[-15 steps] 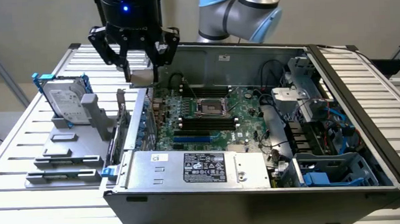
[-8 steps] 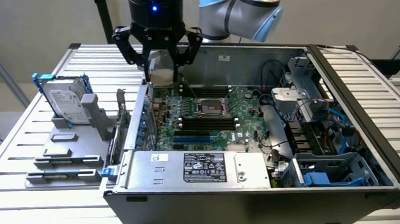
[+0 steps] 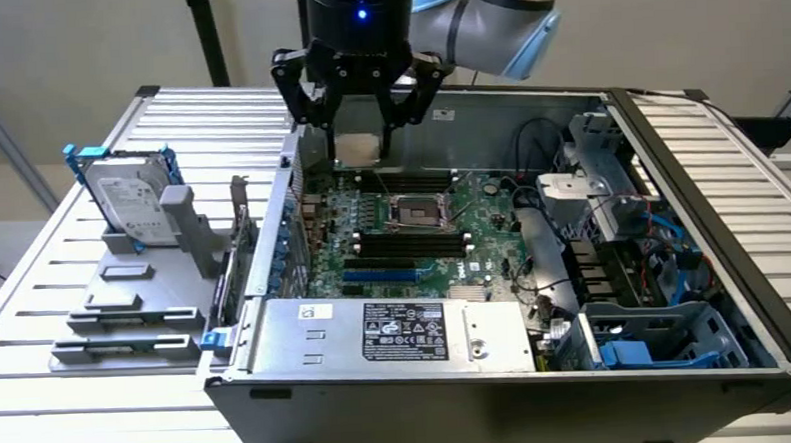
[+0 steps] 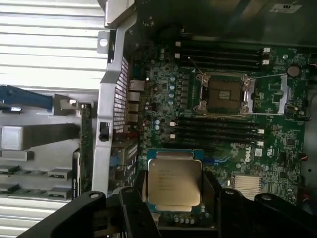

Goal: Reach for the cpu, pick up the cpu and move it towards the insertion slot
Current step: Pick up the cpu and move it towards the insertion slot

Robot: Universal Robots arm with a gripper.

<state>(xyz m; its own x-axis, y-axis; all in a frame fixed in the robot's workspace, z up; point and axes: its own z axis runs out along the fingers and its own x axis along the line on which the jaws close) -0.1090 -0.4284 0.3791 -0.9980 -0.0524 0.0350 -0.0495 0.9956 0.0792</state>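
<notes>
the fingers [image 3: 361,133] pinch the cpu [image 4: 174,182], held above the motherboard, apart from the insertion slot [image 4: 224,94].

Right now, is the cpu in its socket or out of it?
Out. The cpu is held between the gripper fingers above the motherboard, while the insertion slot shows an empty dark centre.

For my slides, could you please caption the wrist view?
Gripper holds the cpu above the motherboard, short of the insertion slot.

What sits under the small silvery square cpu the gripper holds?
Green motherboard lies under the small silvery square cpu, held by the gripper. The metal-framed insertion slot sits apart, uncovered. Board directly beneath is hidden.
</notes>
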